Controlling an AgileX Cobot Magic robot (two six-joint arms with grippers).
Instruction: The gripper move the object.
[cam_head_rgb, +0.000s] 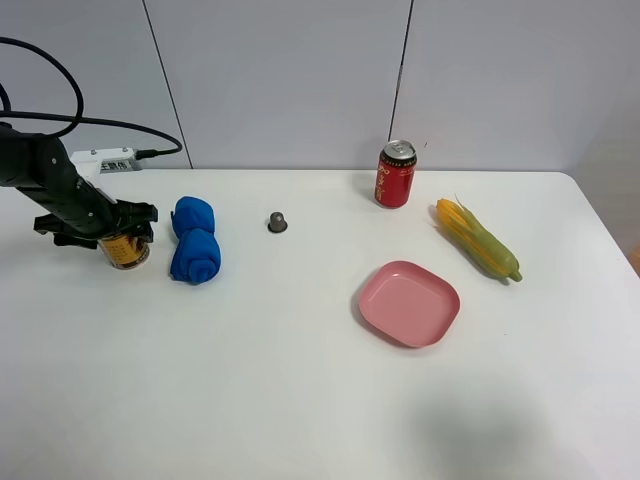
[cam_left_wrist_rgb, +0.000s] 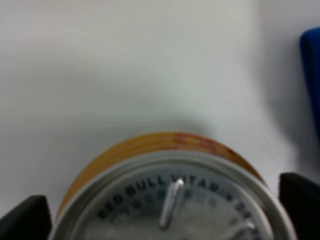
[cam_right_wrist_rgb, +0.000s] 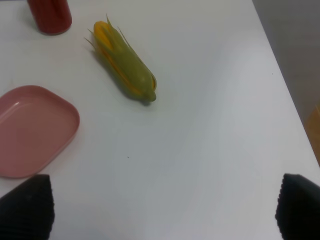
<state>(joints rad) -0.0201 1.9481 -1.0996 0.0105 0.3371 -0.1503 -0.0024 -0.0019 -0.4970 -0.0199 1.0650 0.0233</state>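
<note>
The short yellow-gold can (cam_head_rgb: 127, 252) with red markings stands upright near the table's left edge. My left gripper (cam_head_rgb: 110, 228) is opening around it from above, black fingers on either side. In the left wrist view the can's silver pull-tab top (cam_left_wrist_rgb: 170, 205) fills the gap between the two fingertips (cam_left_wrist_rgb: 27, 220), which are at its sides. My right gripper (cam_right_wrist_rgb: 160, 210) is open and empty, with its fingertips (cam_right_wrist_rgb: 27, 205) wide apart over bare table on the right side. It does not show in the exterior view.
A blue rolled cloth (cam_head_rgb: 194, 240) lies just right of the can. A small grey cap (cam_head_rgb: 277, 222), a taller red soda can (cam_head_rgb: 395, 174), a corn cob (cam_head_rgb: 478, 240) and a pink plate (cam_head_rgb: 409, 302) sit further right. A white part of my left arm is at the back left.
</note>
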